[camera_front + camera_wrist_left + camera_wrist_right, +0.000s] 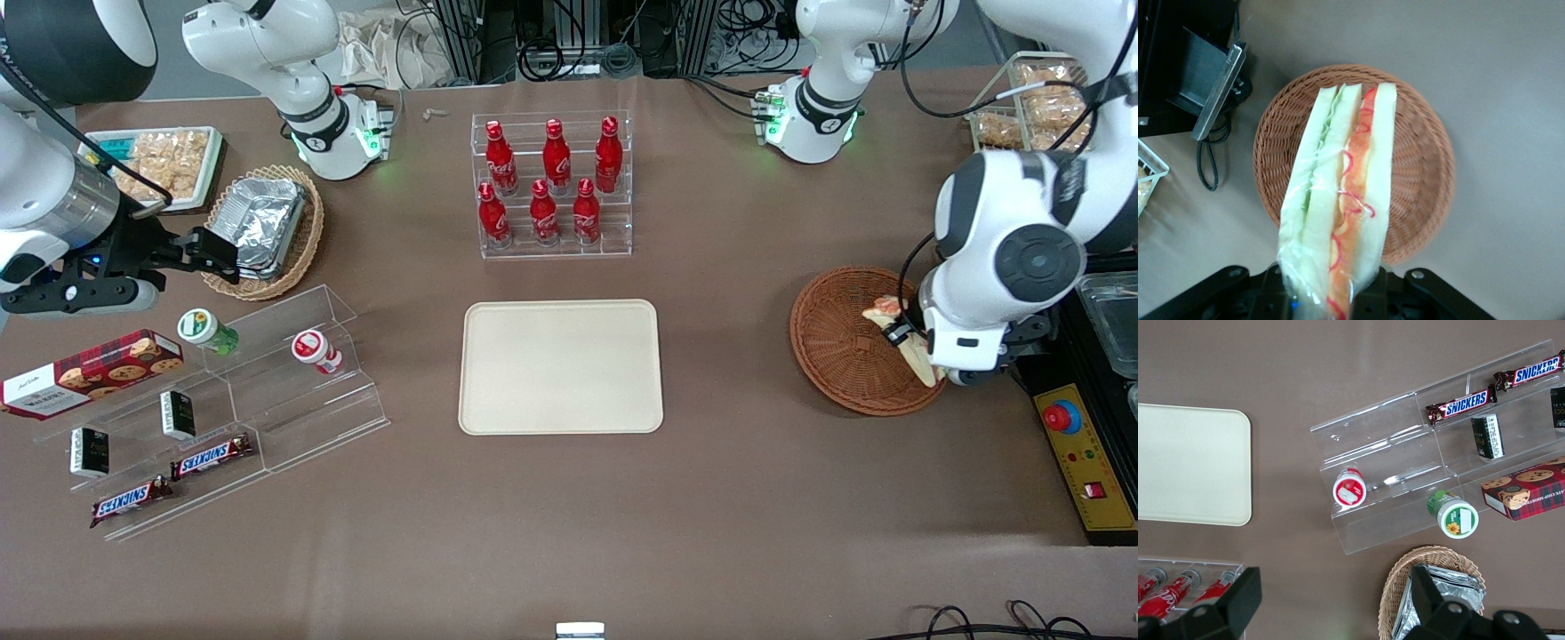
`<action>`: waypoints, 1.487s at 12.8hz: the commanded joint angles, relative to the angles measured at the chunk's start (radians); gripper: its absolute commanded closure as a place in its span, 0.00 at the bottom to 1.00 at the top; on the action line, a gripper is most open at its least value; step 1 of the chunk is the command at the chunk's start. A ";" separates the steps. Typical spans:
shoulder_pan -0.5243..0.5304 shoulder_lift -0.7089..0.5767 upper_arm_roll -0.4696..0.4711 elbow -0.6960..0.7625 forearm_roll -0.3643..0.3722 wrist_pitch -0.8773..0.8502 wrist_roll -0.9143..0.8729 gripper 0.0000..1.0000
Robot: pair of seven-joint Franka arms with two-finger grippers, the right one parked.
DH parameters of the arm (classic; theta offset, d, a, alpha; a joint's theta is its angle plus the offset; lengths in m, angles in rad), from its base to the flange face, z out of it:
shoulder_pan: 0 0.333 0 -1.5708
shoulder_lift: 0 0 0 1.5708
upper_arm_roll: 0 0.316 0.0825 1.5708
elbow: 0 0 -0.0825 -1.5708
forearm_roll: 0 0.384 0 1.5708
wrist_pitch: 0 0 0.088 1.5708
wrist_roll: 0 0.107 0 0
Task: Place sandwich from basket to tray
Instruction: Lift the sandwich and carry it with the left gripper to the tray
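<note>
The brown-clothed bench carries the flat cream plastic tray at frame centre, still bare, so delivery remains. At the front view's right edge the round reddish-brown wicker basket sits under the left arm's pincer, which is clamped on the wrapped triangular white-bread sandwich. The wrist view shows the sandwich apparently lifted above the basket, its green and orange layers plain; the front view hides this.

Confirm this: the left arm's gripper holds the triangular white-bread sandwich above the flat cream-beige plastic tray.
Not right. The gripper holds the triangular white-bread sandwich above the round reddish-brown wicker basket, not the flat cream-beige plastic tray; the left wrist view shows it.
</note>
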 commanded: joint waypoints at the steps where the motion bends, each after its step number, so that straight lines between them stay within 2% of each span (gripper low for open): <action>1: -0.001 0.020 -0.066 0.199 -0.070 -0.140 0.050 1.00; 3: -0.001 0.023 -0.164 0.273 -0.093 -0.160 0.032 1.00; 5: -0.001 0.025 -0.246 0.276 -0.113 -0.157 0.038 1.00; 6: -0.003 0.038 -0.275 0.273 -0.169 -0.146 0.045 1.00; 8: -0.038 0.072 -0.333 0.249 -0.196 -0.056 0.032 1.00; 10: -0.114 0.104 -0.335 0.189 -0.193 0.077 0.015 1.00; 15: -0.219 0.270 -0.334 0.086 -0.121 0.354 -0.028 1.00; 19: -0.265 0.422 -0.330 0.085 0.061 0.469 -0.137 1.00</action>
